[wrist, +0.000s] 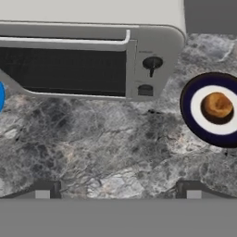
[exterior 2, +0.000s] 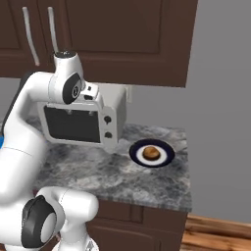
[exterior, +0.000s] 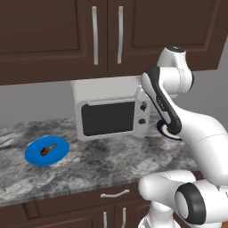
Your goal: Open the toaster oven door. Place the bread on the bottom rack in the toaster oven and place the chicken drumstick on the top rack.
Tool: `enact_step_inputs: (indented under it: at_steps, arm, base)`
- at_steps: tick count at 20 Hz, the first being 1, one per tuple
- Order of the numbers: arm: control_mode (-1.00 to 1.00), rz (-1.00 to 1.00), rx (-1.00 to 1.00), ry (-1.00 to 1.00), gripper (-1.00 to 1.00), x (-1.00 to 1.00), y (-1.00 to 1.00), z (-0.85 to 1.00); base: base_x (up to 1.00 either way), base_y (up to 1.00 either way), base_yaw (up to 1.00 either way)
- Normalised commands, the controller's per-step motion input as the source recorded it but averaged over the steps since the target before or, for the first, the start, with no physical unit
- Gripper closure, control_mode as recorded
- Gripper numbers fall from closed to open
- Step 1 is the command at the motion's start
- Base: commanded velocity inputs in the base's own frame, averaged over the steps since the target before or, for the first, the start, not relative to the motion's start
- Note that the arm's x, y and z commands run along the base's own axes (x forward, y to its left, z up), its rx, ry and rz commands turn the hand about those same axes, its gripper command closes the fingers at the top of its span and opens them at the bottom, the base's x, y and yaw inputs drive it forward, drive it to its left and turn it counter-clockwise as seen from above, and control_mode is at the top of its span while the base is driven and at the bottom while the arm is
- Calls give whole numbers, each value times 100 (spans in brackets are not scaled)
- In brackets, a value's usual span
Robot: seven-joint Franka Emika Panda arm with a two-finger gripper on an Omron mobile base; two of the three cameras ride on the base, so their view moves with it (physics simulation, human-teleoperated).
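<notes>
The light grey toaster oven (exterior: 108,113) stands on the counter against the wall, and its dark glass door (wrist: 65,69) is closed, so both racks are hidden. To its right, the round golden bread (wrist: 216,105) lies on a dark-rimmed white plate (exterior 2: 168,156). On the oven's left, the brown chicken drumstick (exterior: 47,148) rests on a blue plate (exterior: 33,156). My gripper (wrist: 118,192) hangs open and empty above the counter, in front of the oven's knob side, touching nothing.
The grey marble counter (exterior: 98,164) ends just right of the bread plate (exterior 2: 188,171). Dark wood cabinets (exterior: 107,35) hang low over the oven. Two black knobs (wrist: 152,63) sit on the oven's right panel.
</notes>
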Motion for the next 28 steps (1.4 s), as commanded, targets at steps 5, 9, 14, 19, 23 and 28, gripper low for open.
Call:
enact_step_inputs:
  at_steps: [5, 9, 14, 19, 23, 28]
  arm:
    - [100, 0, 0, 0, -100, 0, 0, 0]
    - [100, 0, 0, 0, -100, 0, 0, 0]
    - [100, 0, 0, 0, -100, 0, 0, 0]
    - [100, 0, 0, 0, -100, 0, 0, 0]
    - [100, 0, 0, 0, -100, 0, 0, 0]
    - [100, 0, 0, 0, -100, 0, 0, 0]
  base:
    - [0, -44, -2]
    - [3, -45, 0]
    - [6, -47, 0]
    - [5, -40, 0]
    - [0, -9, 0]
    - [0, 0, 0]
